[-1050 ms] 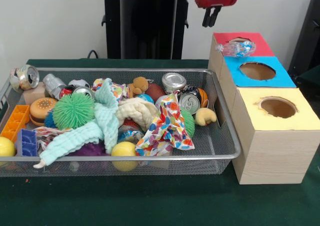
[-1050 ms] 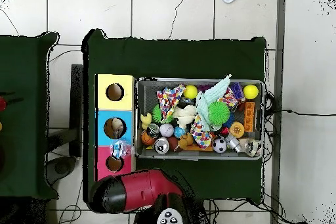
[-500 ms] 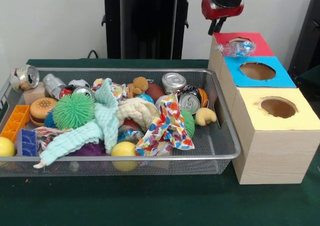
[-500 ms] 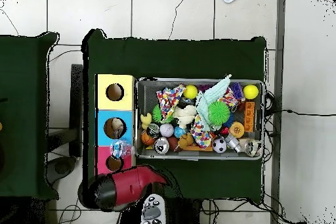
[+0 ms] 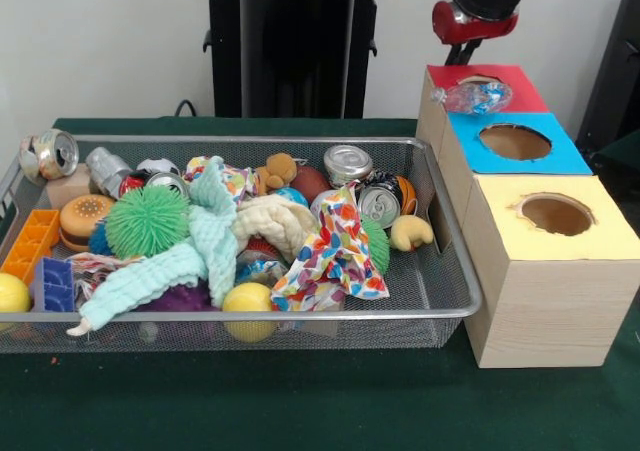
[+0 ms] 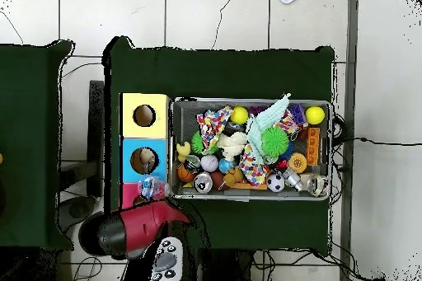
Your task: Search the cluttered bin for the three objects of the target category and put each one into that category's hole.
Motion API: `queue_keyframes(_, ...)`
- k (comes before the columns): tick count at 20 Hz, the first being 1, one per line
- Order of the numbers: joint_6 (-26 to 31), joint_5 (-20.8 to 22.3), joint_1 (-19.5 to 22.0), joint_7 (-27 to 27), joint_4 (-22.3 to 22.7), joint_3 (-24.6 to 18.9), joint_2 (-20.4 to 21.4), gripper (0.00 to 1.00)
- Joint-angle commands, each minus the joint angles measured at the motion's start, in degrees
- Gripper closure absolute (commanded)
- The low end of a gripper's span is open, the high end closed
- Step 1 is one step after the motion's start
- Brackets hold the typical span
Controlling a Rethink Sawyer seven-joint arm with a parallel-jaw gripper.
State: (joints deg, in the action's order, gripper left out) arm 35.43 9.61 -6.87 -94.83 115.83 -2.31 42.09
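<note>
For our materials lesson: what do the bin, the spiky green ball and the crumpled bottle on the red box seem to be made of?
Bin: metal wire mesh, silver-grey, see-through weave with a solid rim.
Spiky green ball: probably soft rubber, matte, covered in thin flexible strands.
Crumpled bottle: thin clear plastic, glossy, with creases and highlights.

**Materials and finishes across the bin and boxes**

The bin (image 5: pixel 445 271) is made of fine metal mesh with a smooth rim. Shiny metal is seen on the cans (image 5: pixel 348 161). Soft knitted cloth (image 5: pixel 205 241) and a printed fabric (image 5: pixel 335 251) lie matt. The boxes (image 5: pixel 530 291) look like pale wood, topped with matt coloured paper. The tabletop (image 5: pixel 300 401) is covered in dull green felt.
</note>
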Motion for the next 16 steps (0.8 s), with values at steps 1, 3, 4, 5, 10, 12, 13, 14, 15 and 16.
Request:
queue_keyframes(1,6.21,-2.96,0.03,-11.10,-8.66,0.60,-1.24,1.00)
queue_keyframes(3,6.39,-2.12,0.04,-10.81,-9.49,1.26,-1.54,1.00)
queue_keyframes(4,6.47,-1.71,0.20,-10.66,-9.80,1.63,-1.54,1.00)
queue_keyframes(5,6.95,-1.12,0.04,-10.54,-10.07,2.14,-1.32,1.00)
queue_keyframes(10,12.71,1.48,0.80,-7.28,-11.31,4.06,1.74,1.00)
queue_keyframes(12,13.25,2.01,1.06,-6.50,-11.43,4.29,2.28,1.00)
queue_keyframes(13,13.48,2.26,1.13,-6.21,-11.58,4.40,2.45,1.00)
queue_keyframes(14,13.57,2.34,1.26,-5.88,-11.73,4.27,2.47,1.00)
queue_keyframes(15,12.94,2.21,1.41,-6.01,-11.87,4.13,2.27,1.00)
queue_keyframes(16,12.46,1.99,1.49,-6.19,-11.97,3.94,2.09,1.00)
